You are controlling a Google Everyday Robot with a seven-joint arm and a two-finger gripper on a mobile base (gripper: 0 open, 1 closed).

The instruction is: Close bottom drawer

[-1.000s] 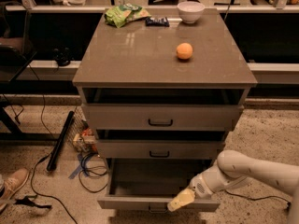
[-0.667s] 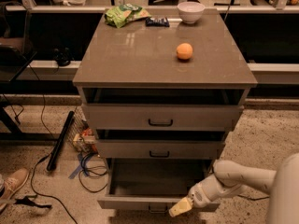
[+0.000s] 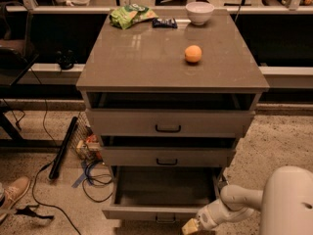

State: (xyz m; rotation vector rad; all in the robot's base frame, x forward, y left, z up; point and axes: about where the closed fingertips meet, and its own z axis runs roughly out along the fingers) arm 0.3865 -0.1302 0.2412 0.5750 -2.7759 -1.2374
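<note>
Hand (image 3: 191, 226) sits low, just in front of the right end of the bottom drawer (image 3: 164, 185) front, placed to shove it in I'd say; can't tell whether it's apart or together. Forearm (image 3: 234, 202) angles down-left from my body. The drawer is pulled well out under the desk (image 3: 146, 58).
</note>
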